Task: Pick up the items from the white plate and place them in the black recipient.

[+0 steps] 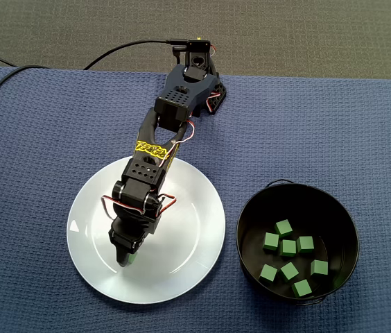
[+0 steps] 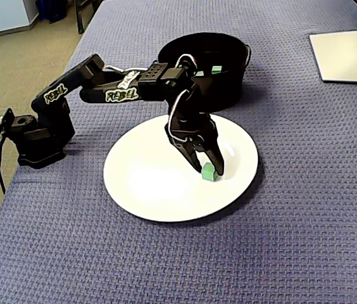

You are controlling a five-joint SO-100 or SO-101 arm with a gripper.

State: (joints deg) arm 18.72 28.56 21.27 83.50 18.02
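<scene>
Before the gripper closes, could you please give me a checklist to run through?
1. Green cube lies between the fingertips of the gripper: ok.
2. Jaws stand apart, wider than the cube: ok.
3. Fingertips low enough, near the white plate: ok in a fixed view.
4. Cube centred between the fingers: cannot tell; it looks nearer one finger.
5. Black bowl stands upright beside the plate, with room above the stored cubes: ok.
</scene>
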